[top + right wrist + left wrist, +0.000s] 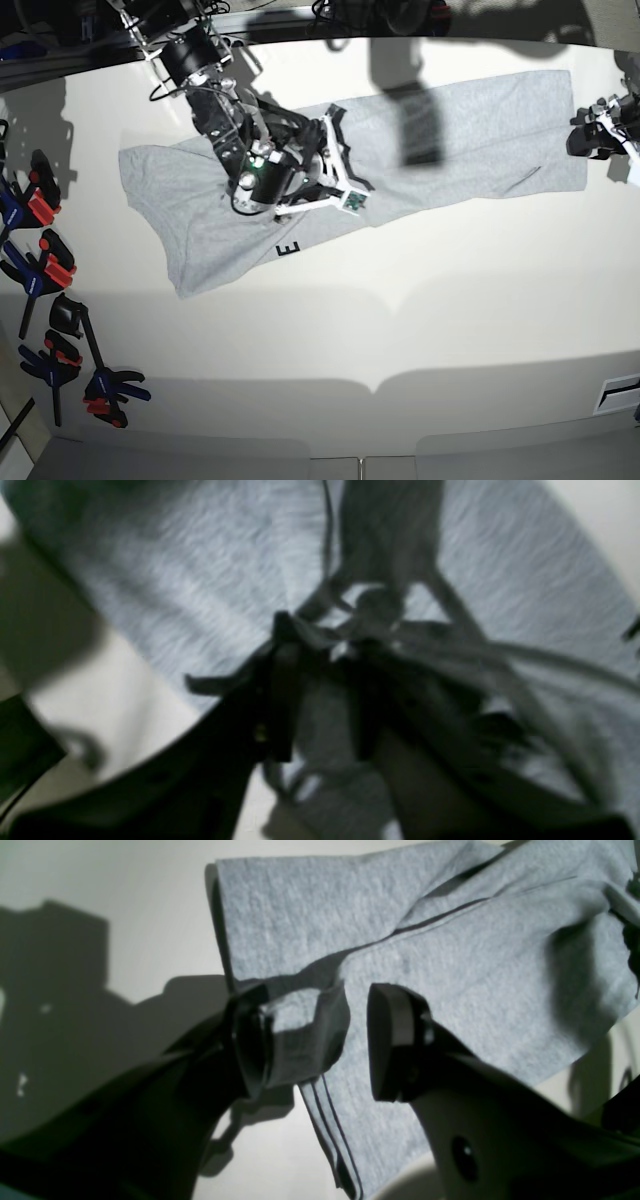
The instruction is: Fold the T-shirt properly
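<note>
1. While spread lengthwise across the white table (400, 330), the grey T-shirt (460, 140) is seen partly folded, one black letter showing at its lower edge.
2. At the T-shirt's hem end, the left gripper (320, 1040) is held with jaws apart, a hem corner draped on one finger.
3. Over the T-shirt's middle, the right gripper (320, 700) is blurred; its jaws cannot be judged.
4. Edges should be aligned before any release.
</note>
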